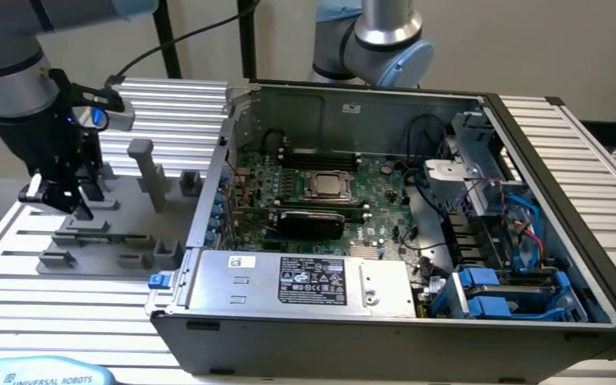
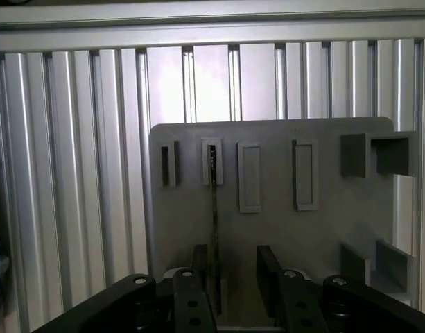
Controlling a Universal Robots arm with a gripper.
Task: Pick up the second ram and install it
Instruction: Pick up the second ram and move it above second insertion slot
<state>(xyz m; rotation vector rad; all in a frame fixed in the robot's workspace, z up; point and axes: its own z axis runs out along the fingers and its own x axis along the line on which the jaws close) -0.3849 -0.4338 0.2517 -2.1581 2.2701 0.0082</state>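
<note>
Claw: the gripper [image 2: 233,270] hangs over the grey holder [image 2: 323,236]; its two fingers stand apart and hold nothing
Ram: the second ram [image 2: 214,215] stands on its thin edge in the holder's slots; it lines up with the gap, nearer one finger
Do it well: I think the ram should sit mid-gap; go straight down; squeeze the flat sides softly

Exterior view high, oblique; wrist view close, straight down; grey fixture [image 1: 105,223] [image 2: 316,236] shared.
</note>
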